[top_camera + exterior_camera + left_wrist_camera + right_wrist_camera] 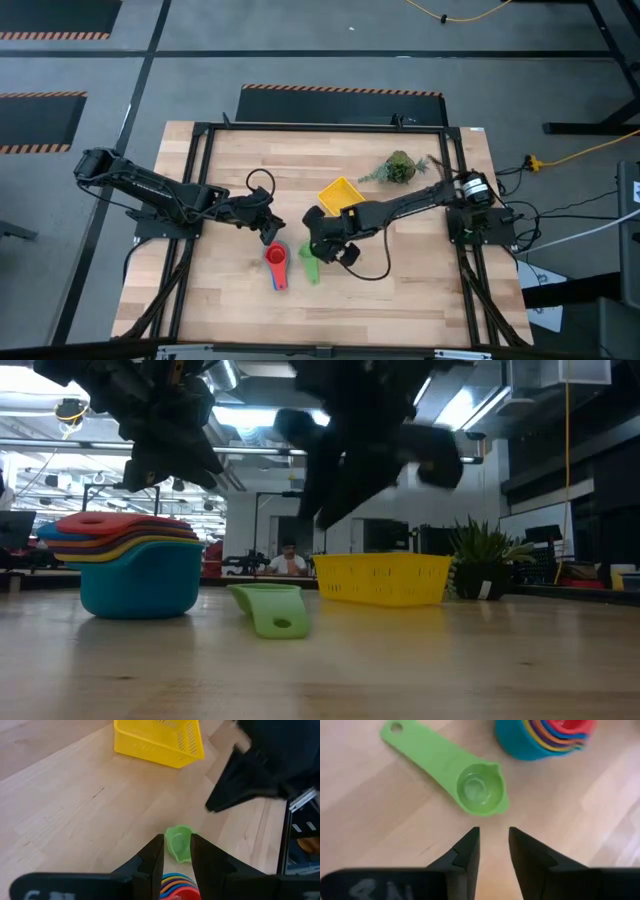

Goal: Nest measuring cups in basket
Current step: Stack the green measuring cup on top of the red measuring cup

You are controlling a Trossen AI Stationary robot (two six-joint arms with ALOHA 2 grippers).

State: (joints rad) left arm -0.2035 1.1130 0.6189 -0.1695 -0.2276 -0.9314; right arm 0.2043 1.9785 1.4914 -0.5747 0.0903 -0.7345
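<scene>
Table: pale wooden table top (400, 290), dark frame round it, grey floor with striped tape beyond.
Room behind: bright workshop lights; a person sitting far back in the low view.
Basket: small square bright yellow plastic basket (340, 194), near the table middle, empty as far as can be seen.
Cup stack: nested plastic measuring cups (135, 572), big blue one under, yellow, orange and red inside; at about 7 o'clock from the basket, well apart from it.
Loose cup: small green plastic scoop with a flat handle (451, 769), lying on the wood just beside the stack, at about 3 o'clock from it.
Right gripper (493, 843): hanging just over the green scoop, fingers a narrow gap apart, holding nothing.
Left gripper (176, 855): hovering over the stack, fingers a narrow gap apart, nothing between them.
Plant: green leafy sprig in a dark pot (398, 168), at about 2 o'clock from the basket, not part of the job.
Step in hand: probably picking up the green scoop.
Doing it well: open wider, come down over the flat handle near the bowl, pinch across the thin sides, lift straight up, keep clear of the stack.
Watch out: thin handle lying flat, easy to slip off.
</scene>
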